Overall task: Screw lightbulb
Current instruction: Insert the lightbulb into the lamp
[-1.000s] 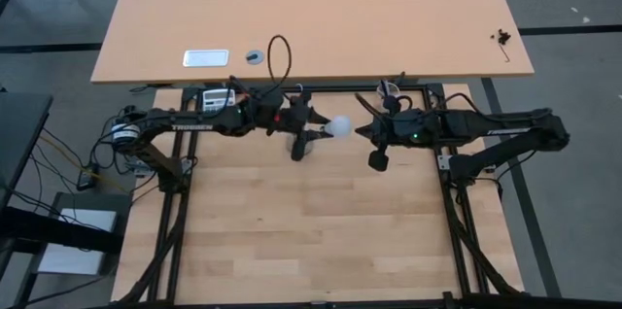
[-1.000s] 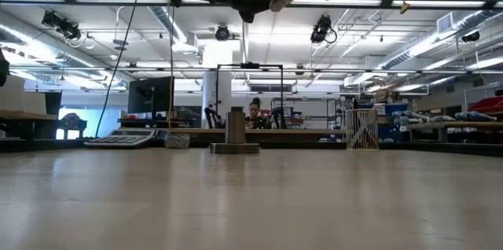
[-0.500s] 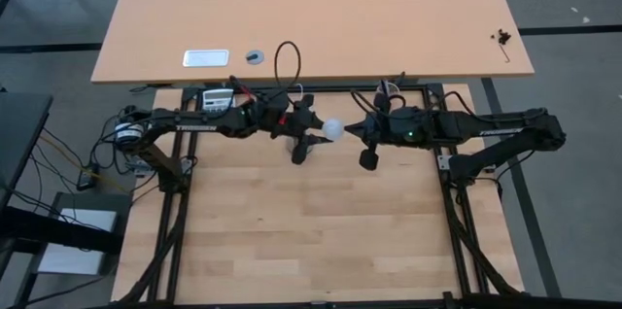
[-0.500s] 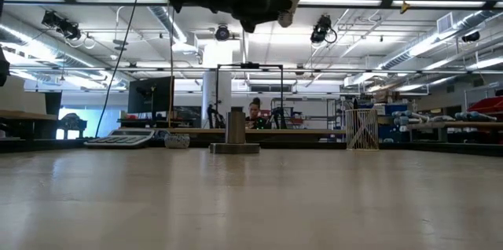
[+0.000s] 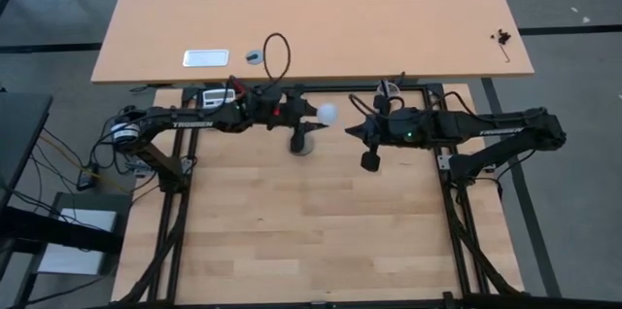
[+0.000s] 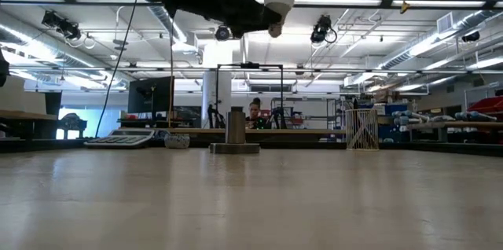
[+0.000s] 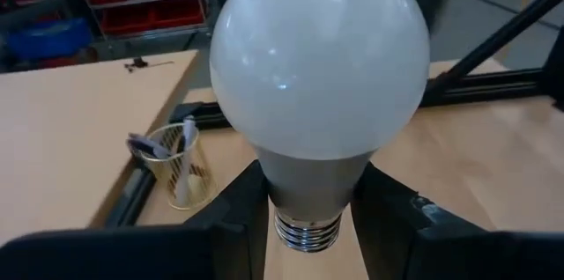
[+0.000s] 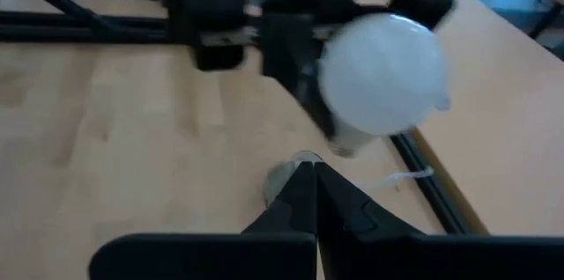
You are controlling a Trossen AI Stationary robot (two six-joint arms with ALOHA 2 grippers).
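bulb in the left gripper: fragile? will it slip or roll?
The lightbulb is probably light and fragile: thin-looking frosted globe. The left gripper pinches only its smooth tapered neck, so it may slip. Set down, the round globe would likely roll.

Two matte-black jointed arms are seen from above, white lettering printed along the left arm [image 5: 190, 122] and a green light lit on the right arm [image 5: 457, 126]. Black cable is looped above the left wrist.
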